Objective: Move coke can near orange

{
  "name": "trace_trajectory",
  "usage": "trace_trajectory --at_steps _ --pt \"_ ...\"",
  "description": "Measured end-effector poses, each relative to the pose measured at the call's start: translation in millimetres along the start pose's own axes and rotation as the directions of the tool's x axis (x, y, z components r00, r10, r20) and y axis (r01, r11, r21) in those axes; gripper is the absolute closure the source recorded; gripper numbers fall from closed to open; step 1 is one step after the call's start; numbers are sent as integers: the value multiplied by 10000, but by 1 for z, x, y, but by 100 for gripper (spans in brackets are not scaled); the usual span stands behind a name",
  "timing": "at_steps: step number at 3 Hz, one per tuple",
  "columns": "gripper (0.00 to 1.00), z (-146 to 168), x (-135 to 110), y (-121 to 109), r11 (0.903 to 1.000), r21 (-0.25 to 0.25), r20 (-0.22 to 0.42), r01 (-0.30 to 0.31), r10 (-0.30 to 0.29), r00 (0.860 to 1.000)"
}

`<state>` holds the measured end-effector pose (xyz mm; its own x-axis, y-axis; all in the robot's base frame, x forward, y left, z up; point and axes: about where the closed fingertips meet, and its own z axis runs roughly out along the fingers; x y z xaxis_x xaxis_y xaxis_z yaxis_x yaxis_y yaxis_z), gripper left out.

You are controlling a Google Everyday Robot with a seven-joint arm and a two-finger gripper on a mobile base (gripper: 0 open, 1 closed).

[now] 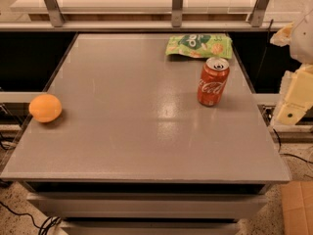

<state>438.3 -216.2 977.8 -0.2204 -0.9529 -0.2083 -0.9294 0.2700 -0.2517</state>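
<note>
The coke can stands upright on the grey table, towards its back right. It is red with white script and a silver top. The orange lies at the table's left edge, far from the can. My gripper is a pale cream part at the right edge of the camera view, beyond the table's right side and to the right of the can, touching nothing.
A flat green snack bag lies at the back of the table, just behind the can. Metal posts and a railing run behind the table. A cardboard box sits on the floor at the bottom right.
</note>
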Motion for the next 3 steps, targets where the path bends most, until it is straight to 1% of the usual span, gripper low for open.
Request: trace_trajectory --at_steps 1,2,3 --pt "0 0 0 0 10000 2 1 0 0 10000" --pt "0 1 -2 0 10000 -43 156 -4 5 9999" --pt "0 13 -10 -6 9994 -337 733 111 -86 9973"
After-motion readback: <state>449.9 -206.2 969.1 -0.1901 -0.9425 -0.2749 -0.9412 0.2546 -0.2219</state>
